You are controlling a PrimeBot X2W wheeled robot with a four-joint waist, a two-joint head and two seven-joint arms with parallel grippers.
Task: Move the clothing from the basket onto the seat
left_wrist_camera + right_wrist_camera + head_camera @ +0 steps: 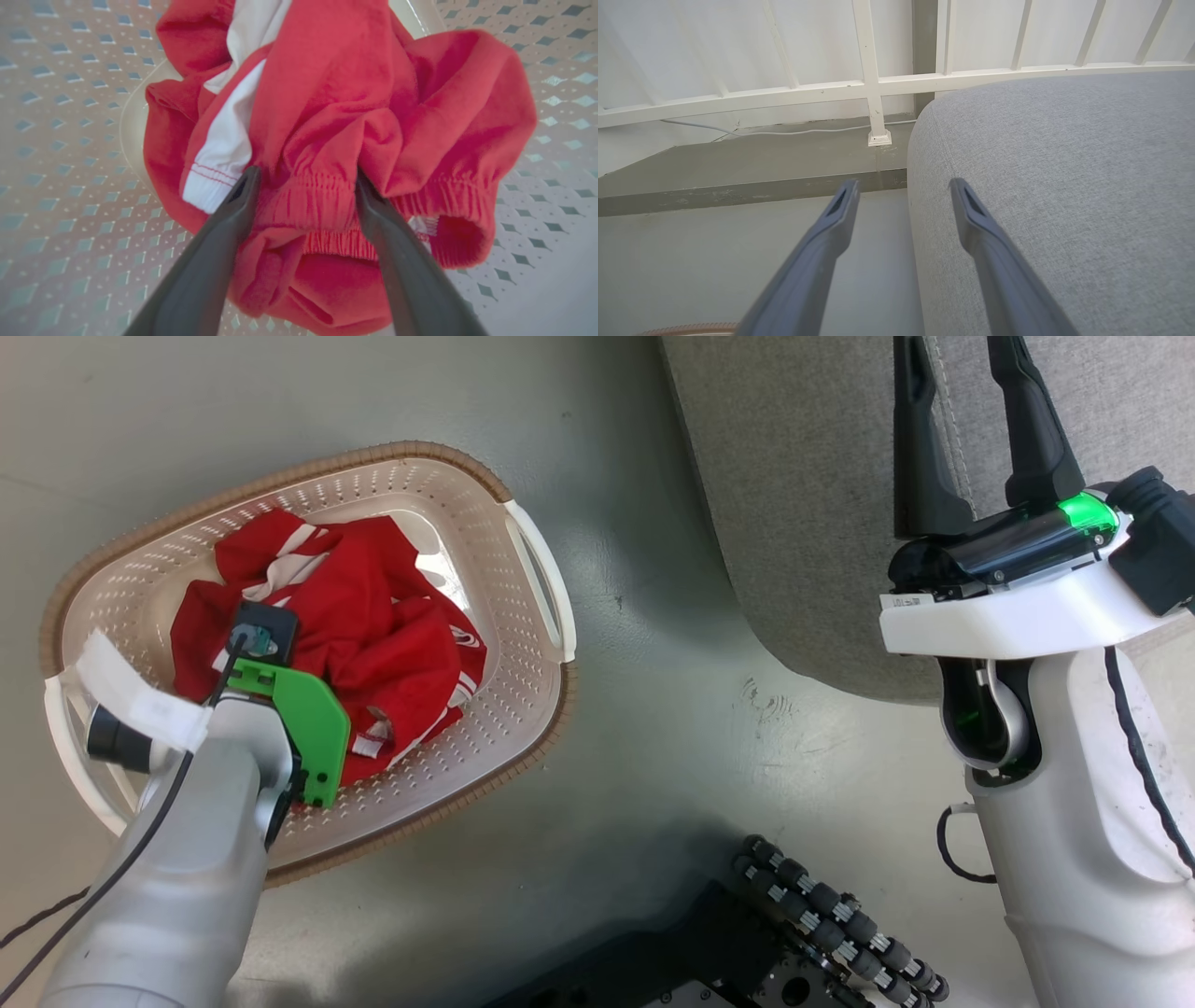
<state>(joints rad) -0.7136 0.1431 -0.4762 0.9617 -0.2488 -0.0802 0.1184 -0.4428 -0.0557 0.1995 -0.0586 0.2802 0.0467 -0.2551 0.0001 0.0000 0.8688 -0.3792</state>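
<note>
The red clothing [373, 616] with white stripes lies bunched in the cream basket [448, 457] on the floor at the left. My left arm reaches down into the basket. In the left wrist view my left gripper [306, 179] is open, its two fingers astride a gathered red waistband of the clothing [345, 93], with the perforated basket wall [70, 140] around it. At the upper right, my right gripper [966, 373] hangs open and empty over the near edge of the grey seat [803, 504]. The right wrist view shows that gripper [903, 186] above the seat's [1064, 163] rounded left side.
Grey floor [653, 709] separates basket and seat. My dark base with a roller wheel [831, 915] sits at the bottom centre. A white railing [873, 84] and a low grey step [738, 186] stand beyond the seat.
</note>
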